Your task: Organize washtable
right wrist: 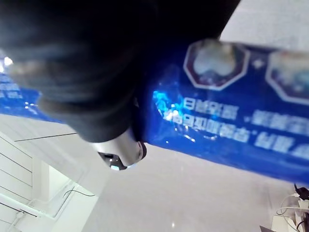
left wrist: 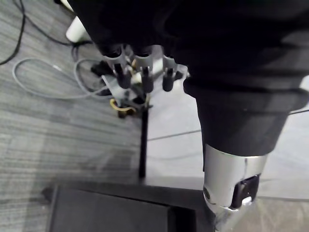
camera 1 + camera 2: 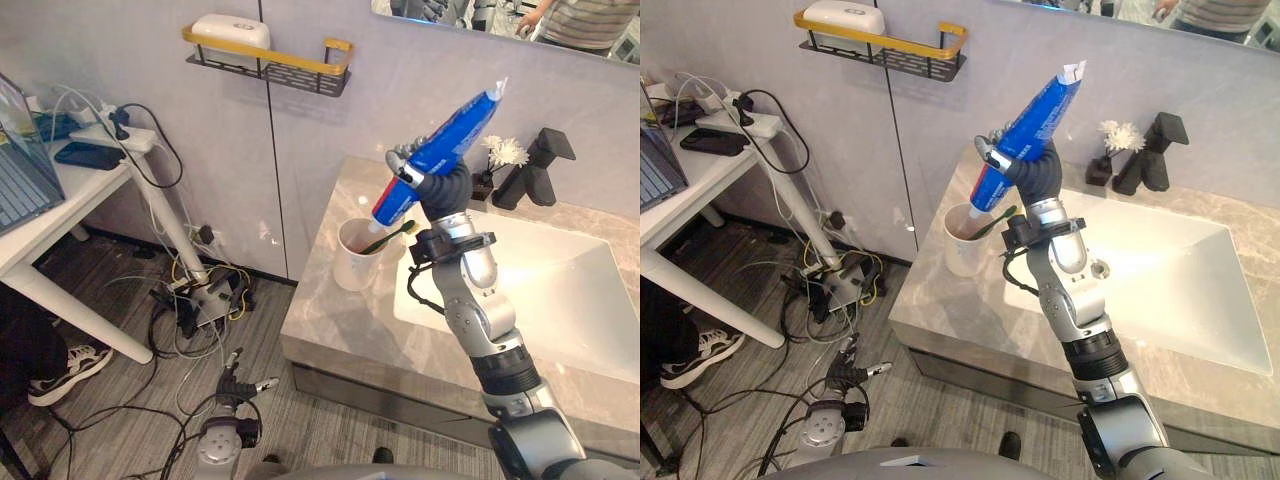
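My right hand [image 3: 441,187] is shut on a blue toothpaste tube [image 3: 450,132], gripping its lower half. The tube is tilted, cap end down and crimped end up to the right, and it shows from close by in the right wrist view as the blue tube [image 1: 241,130]. Its cap hangs just above a white cup [image 3: 354,264] on the left part of the marble washtable [image 3: 325,325]. A green toothbrush [image 3: 391,236] leans in the cup. My left hand [image 3: 236,383] hangs low over the floor, its fingers [image 2: 143,73] relaxed and open, holding nothing.
A white sink basin [image 3: 545,290] lies right of the cup, with a black faucet [image 3: 536,168] and a small vase of white flowers [image 3: 506,152] behind it. A wall shelf [image 3: 285,65] carries a white box. A white desk [image 3: 70,205], floor cables [image 3: 200,300] and a person's shoe [image 3: 66,371] are on the left.
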{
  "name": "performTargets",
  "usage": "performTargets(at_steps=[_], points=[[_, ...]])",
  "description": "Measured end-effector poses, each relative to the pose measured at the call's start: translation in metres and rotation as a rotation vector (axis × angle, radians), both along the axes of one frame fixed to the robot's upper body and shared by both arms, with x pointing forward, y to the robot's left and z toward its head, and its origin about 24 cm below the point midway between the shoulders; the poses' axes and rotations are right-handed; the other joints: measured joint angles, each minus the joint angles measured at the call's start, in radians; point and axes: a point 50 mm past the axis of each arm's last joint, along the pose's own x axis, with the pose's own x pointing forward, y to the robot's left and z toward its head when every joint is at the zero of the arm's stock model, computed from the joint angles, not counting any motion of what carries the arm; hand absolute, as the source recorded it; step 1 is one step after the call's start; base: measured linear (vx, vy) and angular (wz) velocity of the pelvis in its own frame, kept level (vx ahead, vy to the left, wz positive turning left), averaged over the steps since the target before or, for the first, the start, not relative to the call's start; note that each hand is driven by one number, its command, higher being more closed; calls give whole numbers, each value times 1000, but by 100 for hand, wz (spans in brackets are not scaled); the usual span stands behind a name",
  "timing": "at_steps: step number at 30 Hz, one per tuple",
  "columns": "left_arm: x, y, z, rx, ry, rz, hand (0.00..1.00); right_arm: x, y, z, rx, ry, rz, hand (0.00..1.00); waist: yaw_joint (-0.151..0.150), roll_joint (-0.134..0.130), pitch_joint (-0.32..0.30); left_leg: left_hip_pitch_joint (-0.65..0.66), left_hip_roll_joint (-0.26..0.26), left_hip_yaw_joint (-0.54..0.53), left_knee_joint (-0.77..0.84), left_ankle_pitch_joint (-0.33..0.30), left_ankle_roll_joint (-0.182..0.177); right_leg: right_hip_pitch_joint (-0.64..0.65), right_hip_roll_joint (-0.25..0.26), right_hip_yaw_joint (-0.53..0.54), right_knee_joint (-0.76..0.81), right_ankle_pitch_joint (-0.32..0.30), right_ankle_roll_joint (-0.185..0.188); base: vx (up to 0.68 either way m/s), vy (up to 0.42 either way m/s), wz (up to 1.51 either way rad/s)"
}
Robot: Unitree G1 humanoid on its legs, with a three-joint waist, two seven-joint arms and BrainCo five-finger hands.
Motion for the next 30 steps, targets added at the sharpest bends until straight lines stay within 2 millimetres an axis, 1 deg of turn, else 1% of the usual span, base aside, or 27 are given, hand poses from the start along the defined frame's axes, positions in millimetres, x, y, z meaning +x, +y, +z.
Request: performTargets(at_steps=[3, 8, 16, 22, 30], points=[[-3, -3, -4, -5, 22, -16, 0, -1, -2, 2, -22, -13, 6, 100, 0, 0, 0, 0, 0, 1, 0, 0, 0, -1, 0, 1, 0, 0, 0, 0, 0, 0], [-2, -6, -4, -10, 22, -33, 0, -2, -2, 3, -34, -23, 12, 100, 0, 1, 0, -3, 0, 2, 1, 0, 0, -4, 0, 2, 0, 0, 0, 0, 0, 0], [-2, -6, -4, -11, 23, -34, 0, -1, -2, 2, -54, -16, 23, 100, 0, 4, 2, -6, 0, 4, 1, -1, 1, -8, 0, 4, 0, 0, 0, 0, 0, 0], [-2, -6, -4, -11, 23, -35, 0, -2, -1, 2, -70, -20, 42, 100, 0, 17, 23, -7, 0, 5, 2, -1, 1, -8, 1, 5, 0, 0, 0, 0, 0, 0], [-2, -7, -4, -18, 26, -45, 0, -2, 1, -3, -95, 1, 49, 100, 0, 16, 24, -10, 0, 5, 1, -2, 2, -12, 0, 6, 0, 0, 0, 0, 0, 0]])
